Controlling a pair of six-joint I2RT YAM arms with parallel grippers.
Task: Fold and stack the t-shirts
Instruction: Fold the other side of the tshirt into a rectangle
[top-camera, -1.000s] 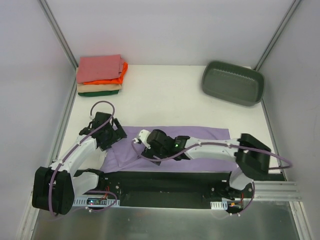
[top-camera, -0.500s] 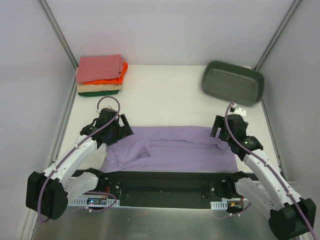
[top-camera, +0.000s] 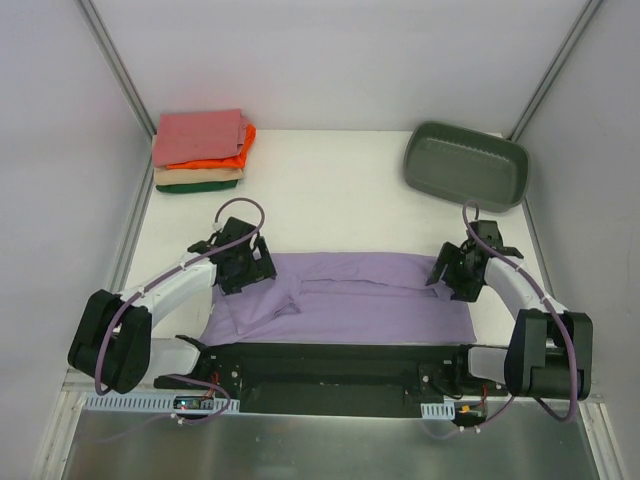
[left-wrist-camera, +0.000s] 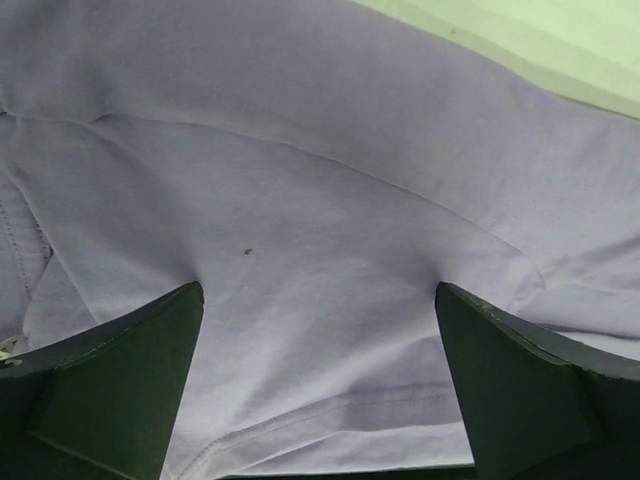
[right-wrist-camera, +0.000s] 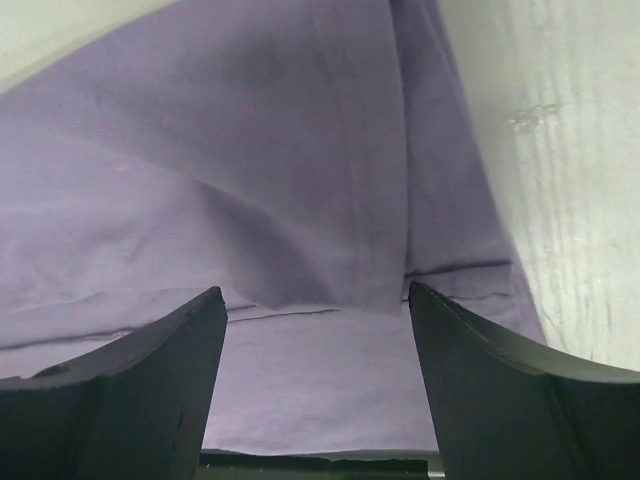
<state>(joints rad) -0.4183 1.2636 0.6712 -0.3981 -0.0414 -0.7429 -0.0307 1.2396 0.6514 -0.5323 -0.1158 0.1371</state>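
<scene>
The lavender t-shirt (top-camera: 350, 295) lies spread in a wide band along the near edge of the white table. It fills the left wrist view (left-wrist-camera: 300, 180) and the right wrist view (right-wrist-camera: 250, 180). My left gripper (top-camera: 250, 272) is open over the shirt's far left corner, fingers (left-wrist-camera: 110, 390) pressing into the cloth. My right gripper (top-camera: 458, 275) is open over the shirt's far right corner, fingers (right-wrist-camera: 520, 400) straddling a folded flap. A stack of folded shirts, salmon-pink (top-camera: 198, 135) on top, then orange, tan and dark green, sits at the far left.
A grey-green plastic tub (top-camera: 465, 165) stands at the far right of the table. Grey walls with metal posts enclose the table on three sides. A black rail (top-camera: 330, 365) with the arm bases runs along the near edge.
The right arm swung from the shirt's middle out to its right end. The shirt stayed about as wide as before. Both grippers have come down onto the shirt's far corners.
</scene>
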